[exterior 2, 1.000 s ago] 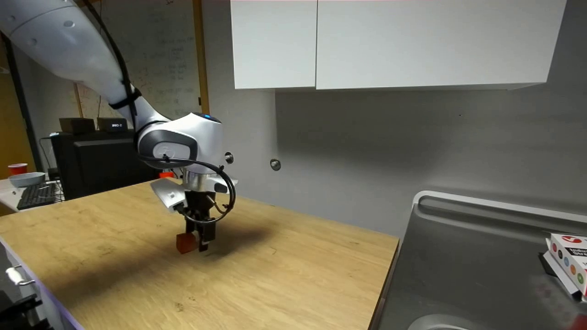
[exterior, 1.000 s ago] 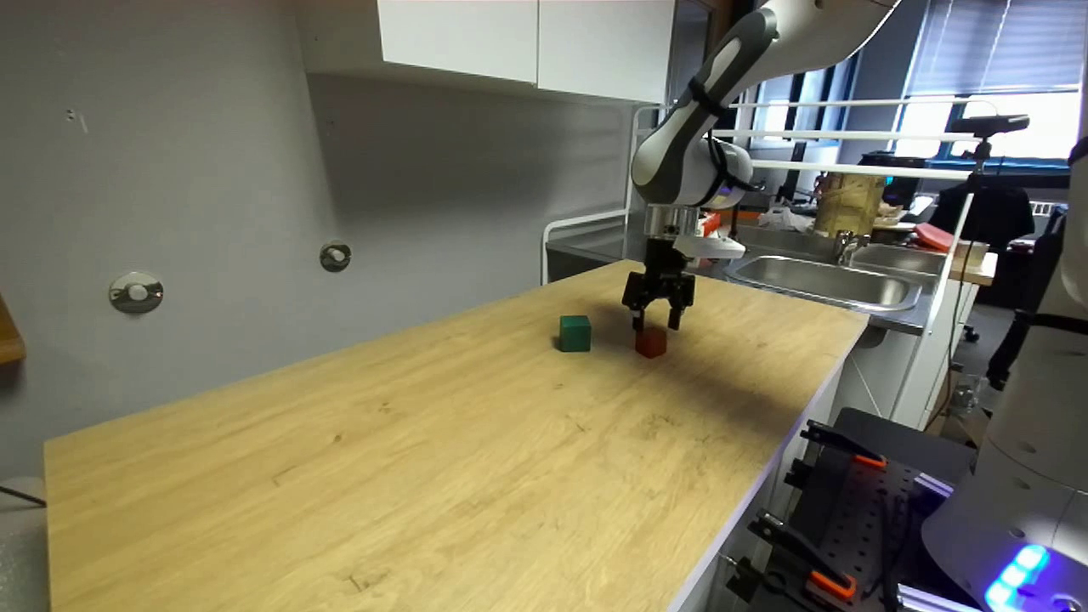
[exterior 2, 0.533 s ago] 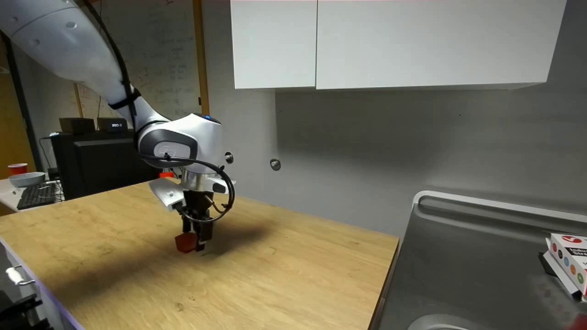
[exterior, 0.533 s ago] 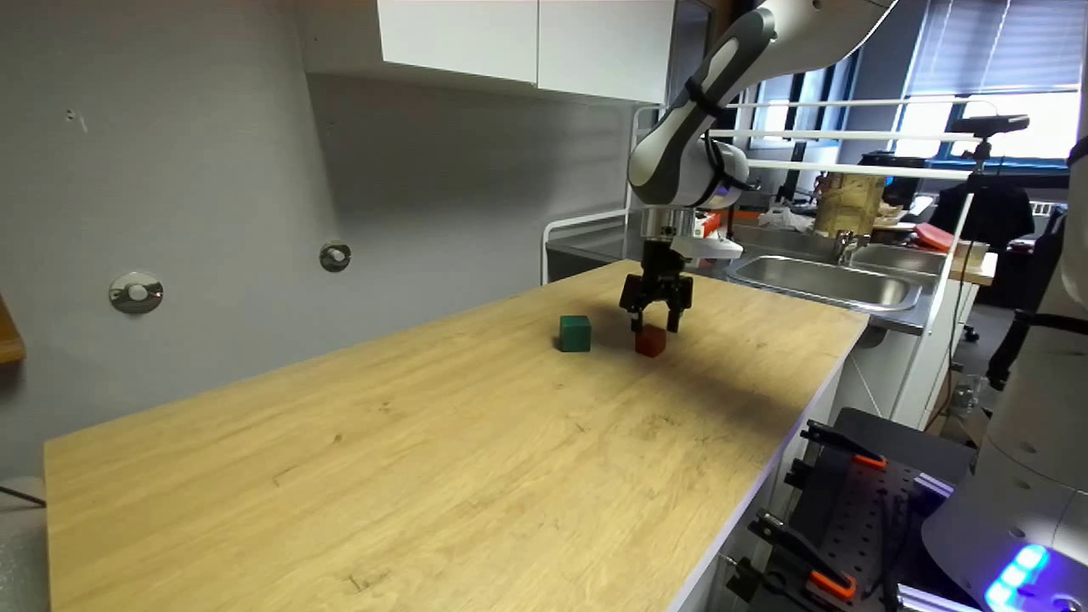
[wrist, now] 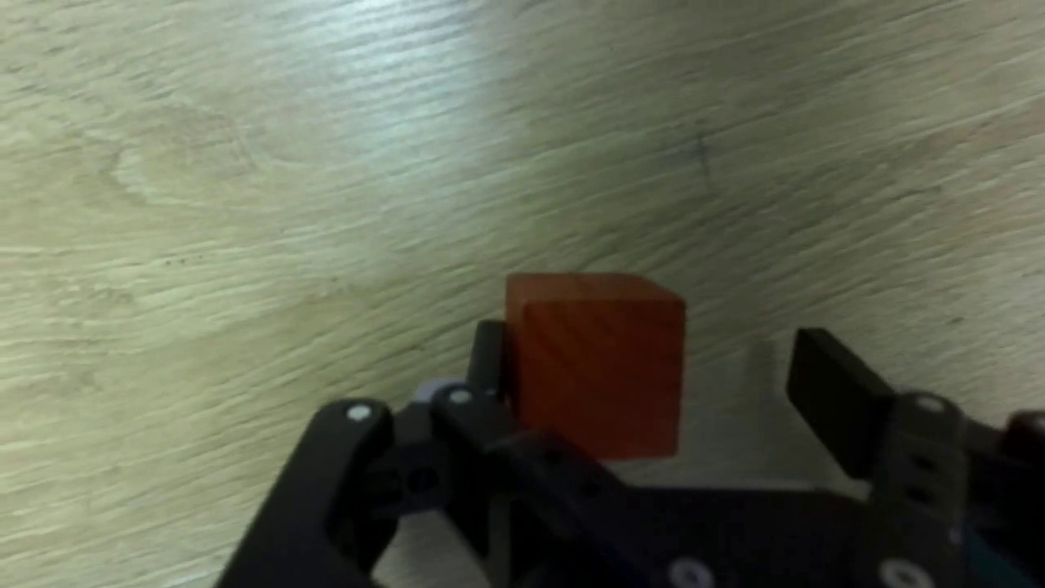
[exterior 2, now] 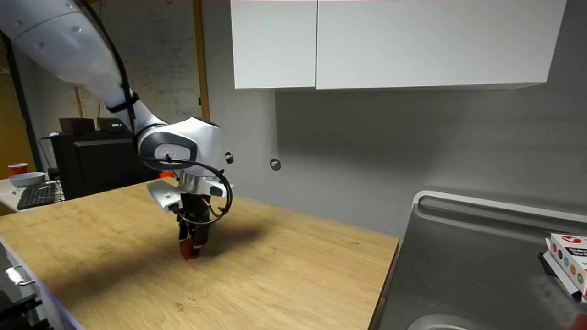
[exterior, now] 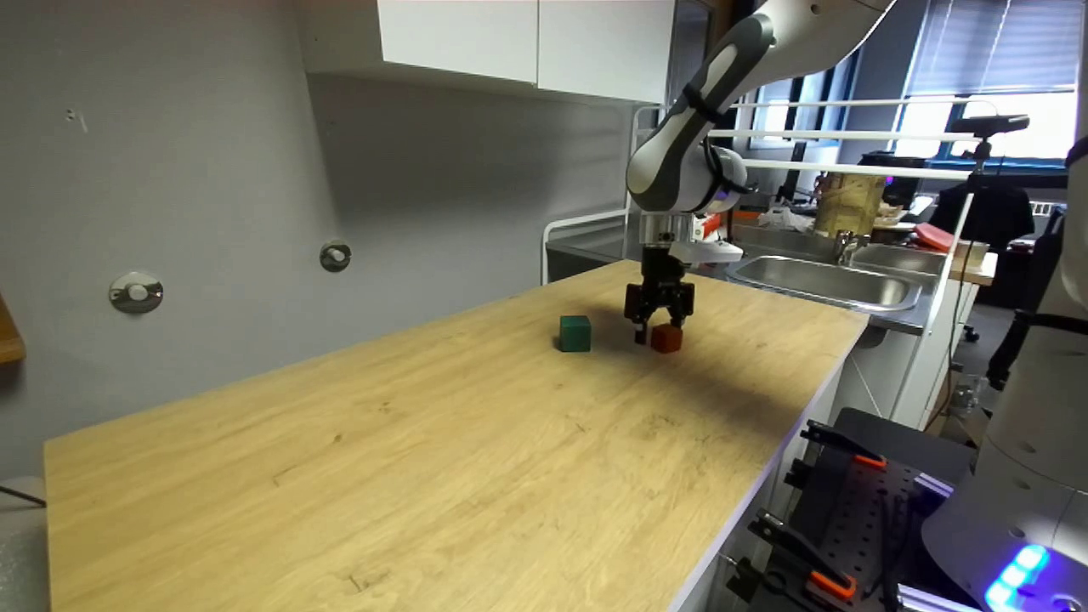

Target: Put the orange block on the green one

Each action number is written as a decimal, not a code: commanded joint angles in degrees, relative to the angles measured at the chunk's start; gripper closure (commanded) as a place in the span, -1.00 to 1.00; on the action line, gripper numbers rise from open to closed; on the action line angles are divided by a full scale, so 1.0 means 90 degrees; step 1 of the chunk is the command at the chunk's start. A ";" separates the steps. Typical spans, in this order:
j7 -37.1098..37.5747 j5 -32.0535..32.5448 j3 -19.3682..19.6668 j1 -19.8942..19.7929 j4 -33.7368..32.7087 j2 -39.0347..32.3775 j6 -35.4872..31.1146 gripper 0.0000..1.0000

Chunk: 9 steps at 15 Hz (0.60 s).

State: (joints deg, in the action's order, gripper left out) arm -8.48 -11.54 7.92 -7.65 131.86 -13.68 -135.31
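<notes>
1. Wrist view: find the orange block (wrist: 600,380) on the tabletop (wrist: 245,204), with the gripper (wrist: 653,367) spread astride it, set clearly wider than the orange block. Notice the nearer finger (wrist: 487,359) right against one side of the orange block, apparently touching, and the farther finger (wrist: 837,400) well apart from the opposite side. Count nothing as held: leaned on, at most.

2. In an exterior view: see the orange block (exterior: 667,338) shifted away from the green block (exterior: 575,333) since a moment ago, and seemingly turned a little. See the gripper lower too, with a fingertip (exterior: 640,337) now reaching down just beside the orange block. Read both together as a probable nudge from a finger on the way down. Find the green block undisturbed, to the left of the orange block and apart from it, bare on top and ready for stacking.

3. In an exterior view: see the orange block (exterior 2: 186,250) partly covered by the gripper, with less of its face in sight than a moment ago. Cannot pick out the green block; perhaps hidden behind the gripper. Judge the grasp half made: in position, but not yet closed. Next, seems to need the farther finger brought in to the orange block, gently: with gaps so uneven, could push or twist it again. After that, calls for a lift and carry to the green block.
</notes>
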 commanded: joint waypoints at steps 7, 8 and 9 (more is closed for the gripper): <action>0.0418 0.0380 -0.0020 -0.0039 -0.0034 0.0032 0.0087 0.60; 0.0475 0.0412 -0.0018 -0.0020 -0.0023 0.0055 0.0072 0.63; 0.0513 0.0427 -0.0028 -0.0003 -0.0022 0.0078 0.0079 0.63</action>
State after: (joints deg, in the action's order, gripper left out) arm -6.66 -9.47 8.00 -7.80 131.65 -14.00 -135.12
